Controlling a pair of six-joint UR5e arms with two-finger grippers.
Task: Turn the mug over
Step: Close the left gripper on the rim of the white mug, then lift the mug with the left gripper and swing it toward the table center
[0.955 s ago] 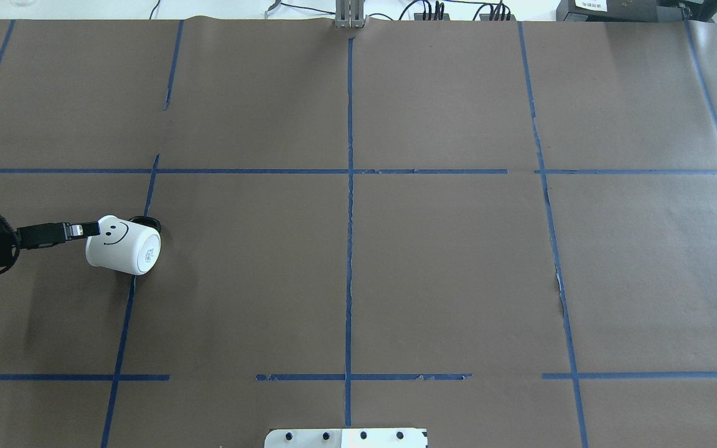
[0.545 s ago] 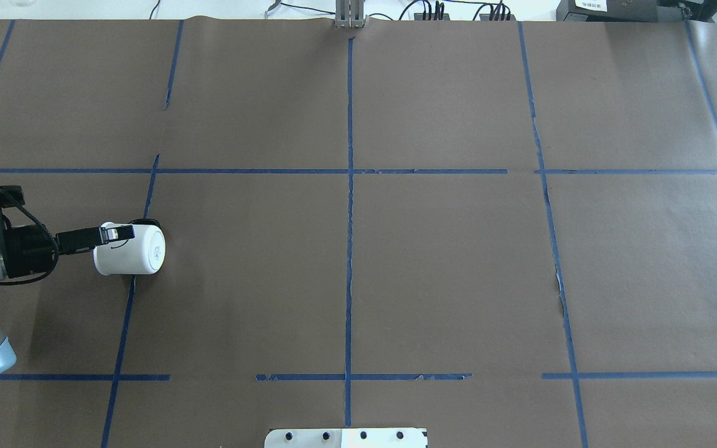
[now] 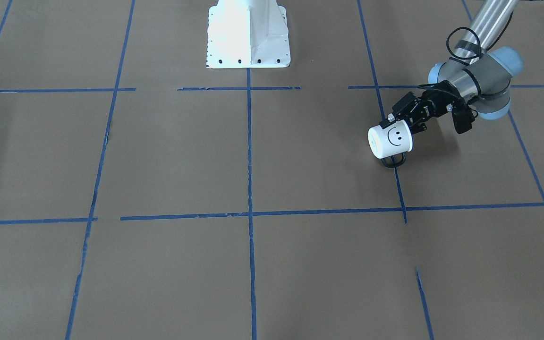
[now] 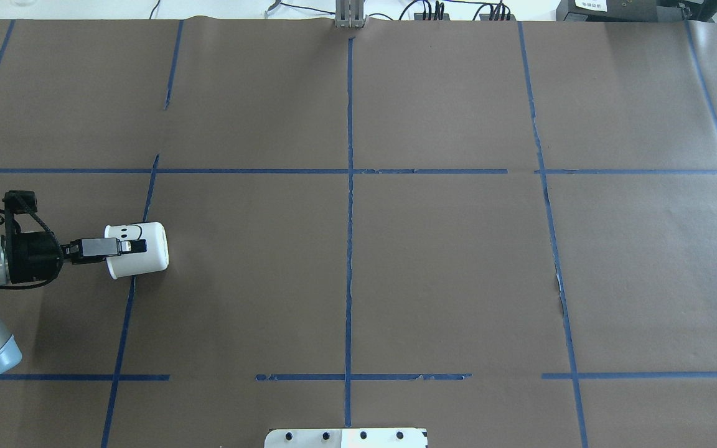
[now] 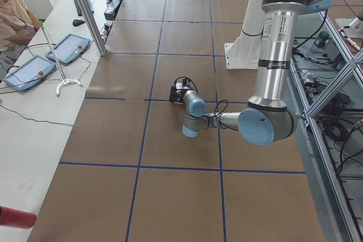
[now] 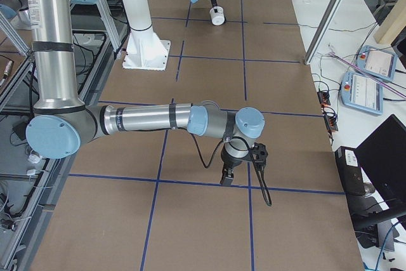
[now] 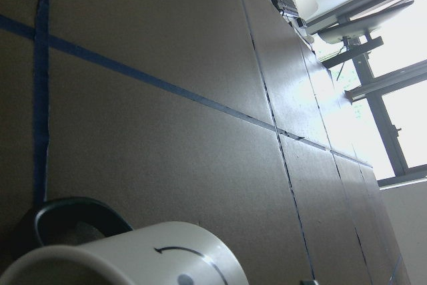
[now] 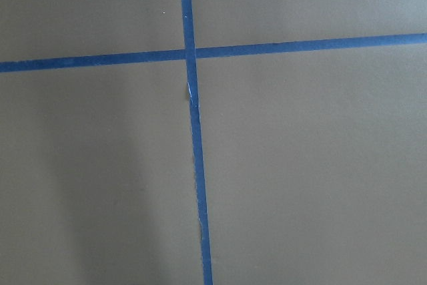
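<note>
Mug position: The mug (image 4: 142, 254) is lying on its side near the left edge of the surface (image 4: 396, 261), about midway between the near and far edges. Its base is pointing toward the surface's middle and its mouth toward the arm.
Left tool: The left tool (image 4: 127, 247) is still being closed on the mug's wall at the rim. One finger is lying along the outside; the inner one is hidden.
Right tool: The right tool (image 6: 226, 179) is being shown only by a side camera, low over the surface toward the right edge. Whether it is released or clenched cannot be told.
Handle: The black handle (image 3: 392, 161) is hanging beneath the mug, right at the surface. Contact cannot be judged.
Step judged: The flip appears to be half done, with the mug neither upright nor inverted.
Risk, slipping: A thin rim pinch will be carrying the whole weight off-centre, so the smooth wall could be twisting between the fingers and the mug dropped.
Risk, snagging: If the mug is lowered while turning, the handle could be catching on the surface and levering it out.
Risk, rolling: If the mug is released before its base is set flat, it could be rolling toward the left edge.
</note>
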